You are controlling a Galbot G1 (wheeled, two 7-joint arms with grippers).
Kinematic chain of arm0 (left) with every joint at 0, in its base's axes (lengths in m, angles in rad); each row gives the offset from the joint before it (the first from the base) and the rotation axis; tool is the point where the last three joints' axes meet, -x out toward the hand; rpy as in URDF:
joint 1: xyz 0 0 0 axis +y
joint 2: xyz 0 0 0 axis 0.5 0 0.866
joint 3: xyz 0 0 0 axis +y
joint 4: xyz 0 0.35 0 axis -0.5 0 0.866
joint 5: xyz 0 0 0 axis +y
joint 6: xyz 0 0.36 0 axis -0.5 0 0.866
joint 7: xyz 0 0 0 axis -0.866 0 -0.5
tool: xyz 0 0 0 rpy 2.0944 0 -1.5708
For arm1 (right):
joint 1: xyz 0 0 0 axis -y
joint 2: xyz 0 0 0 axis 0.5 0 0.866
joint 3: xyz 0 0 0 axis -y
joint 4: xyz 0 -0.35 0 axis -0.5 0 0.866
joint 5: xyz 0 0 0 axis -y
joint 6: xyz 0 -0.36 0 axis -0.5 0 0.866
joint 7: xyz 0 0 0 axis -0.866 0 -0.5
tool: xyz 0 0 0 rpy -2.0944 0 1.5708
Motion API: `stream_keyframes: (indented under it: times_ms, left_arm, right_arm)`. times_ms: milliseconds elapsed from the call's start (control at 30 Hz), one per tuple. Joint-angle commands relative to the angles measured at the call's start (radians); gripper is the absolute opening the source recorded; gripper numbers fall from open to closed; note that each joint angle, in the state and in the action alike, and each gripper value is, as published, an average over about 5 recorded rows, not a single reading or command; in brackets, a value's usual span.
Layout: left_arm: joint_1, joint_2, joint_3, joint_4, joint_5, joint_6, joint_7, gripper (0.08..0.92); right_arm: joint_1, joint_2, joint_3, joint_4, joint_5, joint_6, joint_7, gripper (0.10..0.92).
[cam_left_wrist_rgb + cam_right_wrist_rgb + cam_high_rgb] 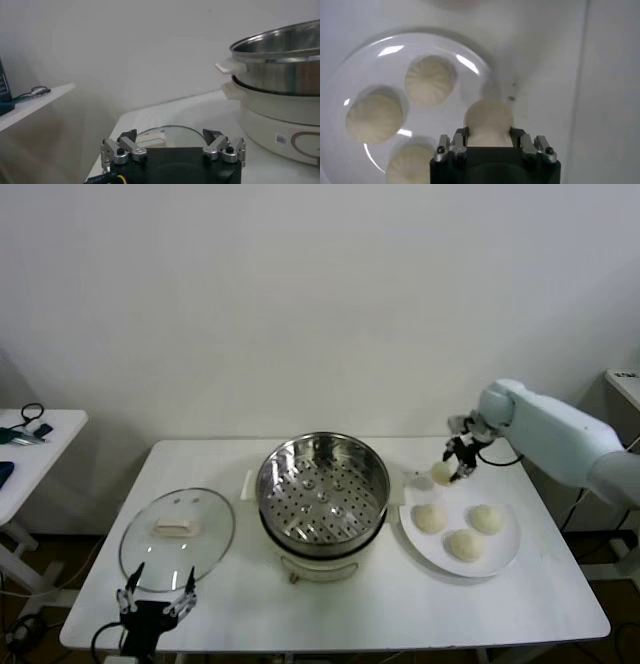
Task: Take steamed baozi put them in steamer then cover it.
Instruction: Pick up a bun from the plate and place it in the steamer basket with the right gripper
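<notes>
My right gripper is shut on one cream-white baozi and holds it above the table just beyond the white plate. In the right wrist view the held baozi sits between the jaws. Three more baozi lie on the plate, also seen from the right wrist. The shiny steamer stands open at table centre on its white pot base, empty. The glass cover lies flat at the left. My left gripper is open near the front edge, by the cover.
A small side table with dark items stands at far left. The steamer and its pot base rise beside the left gripper in the left wrist view. The table's front edge runs just below the left gripper.
</notes>
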Motion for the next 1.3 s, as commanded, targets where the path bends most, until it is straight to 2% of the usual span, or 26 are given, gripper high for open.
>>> stream_keyframes:
  times_ms: [33,233,333,533,633,933,1300]
  left_arm:
    - [0.0,-0.007,0.006,-0.009,0.002,0.001,-0.001,0.823]
    - [0.006,-0.008,0.004,-0.011,0.0,-0.004,-0.006,0.823]
    - [0.01,-0.008,0.004,-0.013,-0.001,-0.011,-0.014,0.823]
    - [0.017,-0.01,0.005,-0.013,-0.003,-0.02,-0.021,0.823]
    - [0.017,-0.012,0.005,-0.013,-0.003,-0.02,-0.021,0.823]
    - [0.016,-0.008,0.002,-0.008,-0.008,-0.019,-0.021,0.823]
    - [0.005,-0.003,-0.002,0.004,-0.018,-0.017,-0.021,0.823]
  right_arm:
    - [0.451,0.017,-0.225,0.345,0.142,0.195,0.032,0.577]
    - [0.529,0.083,-0.25,0.667,0.066,0.311,0.069,0.58]
    - [0.471,0.124,-0.241,0.722,-0.06,0.357,0.1,0.578]
    - [0.279,0.2,-0.194,0.564,-0.374,0.462,0.176,0.577]
    - [0.192,0.231,-0.168,0.454,-0.464,0.488,0.208,0.577]
    - [0.011,0.312,-0.112,0.229,-0.552,0.513,0.272,0.577]
    - [-0.059,0.371,-0.081,0.109,-0.561,0.523,0.313,0.577]
